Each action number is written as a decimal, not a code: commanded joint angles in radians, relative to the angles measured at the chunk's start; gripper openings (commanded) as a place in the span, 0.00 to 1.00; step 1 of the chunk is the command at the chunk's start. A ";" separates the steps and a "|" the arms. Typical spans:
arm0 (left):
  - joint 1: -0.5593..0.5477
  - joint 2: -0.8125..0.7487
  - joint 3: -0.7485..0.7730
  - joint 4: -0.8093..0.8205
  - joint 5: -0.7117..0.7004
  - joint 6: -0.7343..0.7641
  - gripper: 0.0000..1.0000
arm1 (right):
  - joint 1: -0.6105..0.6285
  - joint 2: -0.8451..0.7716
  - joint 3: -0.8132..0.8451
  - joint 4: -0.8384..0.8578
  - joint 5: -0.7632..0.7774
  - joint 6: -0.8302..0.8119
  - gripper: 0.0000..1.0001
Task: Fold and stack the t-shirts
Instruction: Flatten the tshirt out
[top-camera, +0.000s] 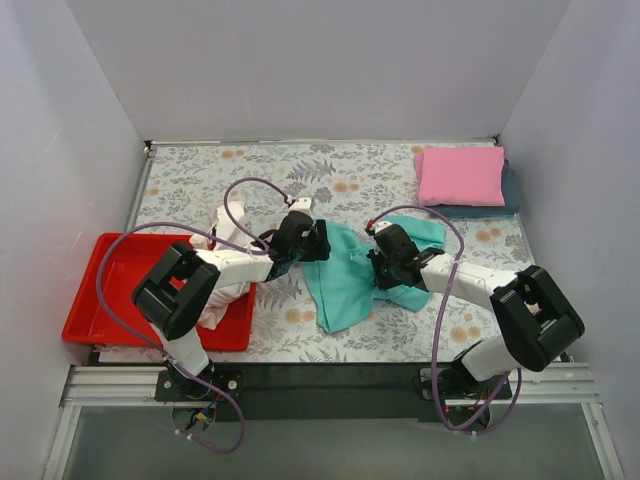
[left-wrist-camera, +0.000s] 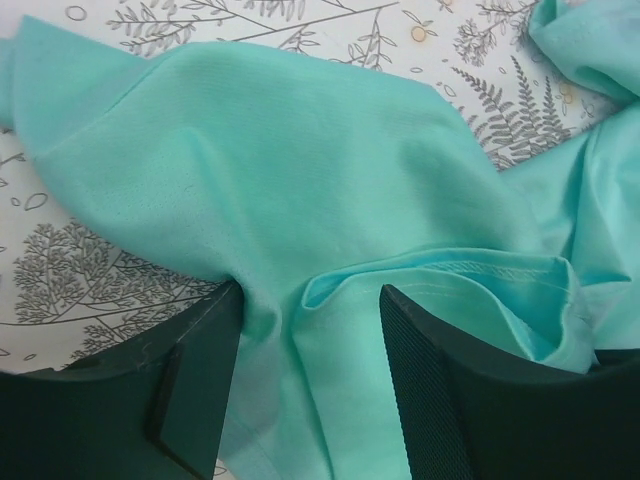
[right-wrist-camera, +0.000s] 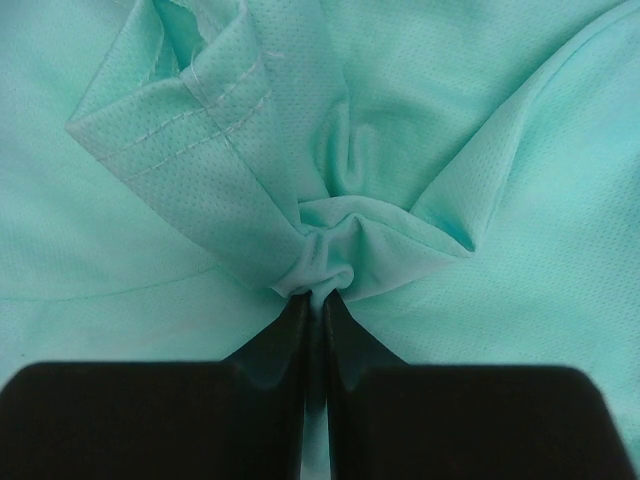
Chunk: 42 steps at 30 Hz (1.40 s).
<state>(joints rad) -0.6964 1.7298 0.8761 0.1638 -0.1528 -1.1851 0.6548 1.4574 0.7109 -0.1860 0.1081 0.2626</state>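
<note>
The teal t-shirt (top-camera: 345, 275) lies crumpled in the middle of the table. My left gripper (top-camera: 312, 240) is at its left upper edge, open, with a fold of teal cloth (left-wrist-camera: 330, 330) lying between the jaws. My right gripper (top-camera: 385, 268) is shut on a bunched pinch of the teal shirt (right-wrist-camera: 325, 255). A folded pink t-shirt (top-camera: 461, 175) lies on a folded dark blue-grey t-shirt (top-camera: 508, 196) at the back right. The white t-shirt (top-camera: 228, 232) hangs over the red tray's rim under my left arm.
A red plastic tray (top-camera: 115, 290) stands at the front left. The table has a floral cloth (top-camera: 260, 170). White walls close in the left, back and right sides.
</note>
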 joint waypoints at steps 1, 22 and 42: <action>-0.017 -0.041 -0.012 0.022 0.052 0.019 0.52 | 0.002 0.020 0.022 0.025 -0.018 0.009 0.04; -0.135 -0.107 -0.045 0.010 -0.220 0.102 0.49 | 0.003 0.034 0.024 0.033 -0.038 0.009 0.04; -0.126 0.024 -0.028 0.088 -0.202 0.110 0.30 | 0.005 0.038 0.024 0.034 -0.041 0.012 0.04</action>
<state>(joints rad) -0.8265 1.7596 0.8333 0.2192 -0.3553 -1.0885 0.6548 1.4818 0.7250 -0.1535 0.0895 0.2634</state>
